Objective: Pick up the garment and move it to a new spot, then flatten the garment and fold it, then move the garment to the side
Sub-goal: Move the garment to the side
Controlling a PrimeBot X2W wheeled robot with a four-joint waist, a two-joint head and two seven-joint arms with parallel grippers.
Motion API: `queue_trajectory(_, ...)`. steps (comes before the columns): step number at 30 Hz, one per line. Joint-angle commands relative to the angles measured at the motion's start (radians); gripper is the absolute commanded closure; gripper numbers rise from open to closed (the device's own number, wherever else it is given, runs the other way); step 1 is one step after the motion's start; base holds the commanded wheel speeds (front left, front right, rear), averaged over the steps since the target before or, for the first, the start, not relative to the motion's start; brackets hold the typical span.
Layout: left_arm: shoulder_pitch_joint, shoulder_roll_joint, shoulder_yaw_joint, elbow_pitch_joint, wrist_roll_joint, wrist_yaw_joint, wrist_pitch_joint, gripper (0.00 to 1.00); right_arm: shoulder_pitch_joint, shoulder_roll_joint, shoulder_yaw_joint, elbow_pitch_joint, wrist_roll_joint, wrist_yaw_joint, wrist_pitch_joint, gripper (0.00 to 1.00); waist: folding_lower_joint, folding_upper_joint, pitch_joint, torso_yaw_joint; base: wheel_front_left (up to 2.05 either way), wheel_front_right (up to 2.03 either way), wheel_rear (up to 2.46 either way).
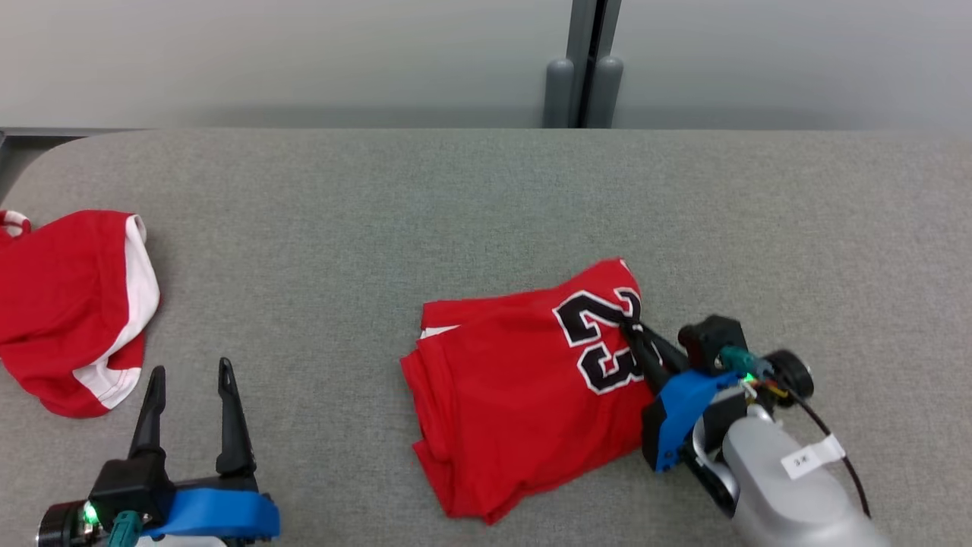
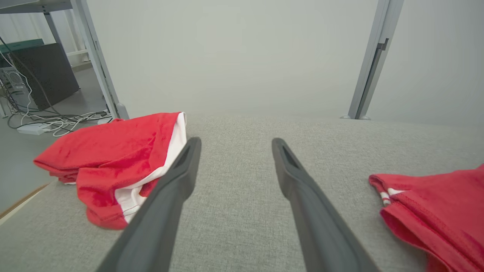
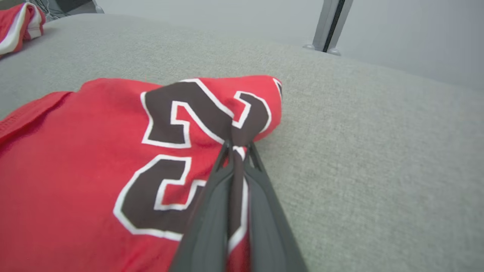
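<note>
A red garment (image 1: 516,387) with a black and white "23" lies folded in the middle of the grey table (image 1: 456,197). My right gripper (image 1: 632,328) is shut on the garment's right edge, pinching a fold of the printed cloth (image 3: 236,145) between its fingertips. In the right wrist view the number (image 3: 181,128) spreads to the left of the fingers. My left gripper (image 1: 190,374) hovers open over bare table at the lower left, nothing between its fingers (image 2: 177,181). The garment's left edge (image 2: 435,211) shows at the right of the left wrist view.
A second red garment with white trim (image 1: 72,308) lies bunched at the table's left edge, just left of my left gripper (image 2: 234,145). A grey post (image 1: 585,64) stands behind the table. Cables and a dark box (image 2: 41,79) sit on the floor beyond the left edge.
</note>
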Motion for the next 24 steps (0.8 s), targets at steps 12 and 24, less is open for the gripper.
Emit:
queue_trajectory(12, -0.19, 0.014, -0.039, -0.172, 0.04, -0.029, -0.004, 0.0, -0.359, -0.237, 0.109, -0.111, 0.012, 0.0, 0.06, 1.0, 0.0, 0.0, 0.256, -0.083, 0.0, 0.0, 0.0)
queue_trajectory(24, -0.279, 0.093, -0.059, -0.333, 0.098, -0.033, -0.004, 0.0, -0.557, -0.403, 0.031, -0.116, 0.048, 0.0, 0.038, 1.0, 0.0, 0.0, 0.464, -0.265, 0.0, 0.0, 0.0)
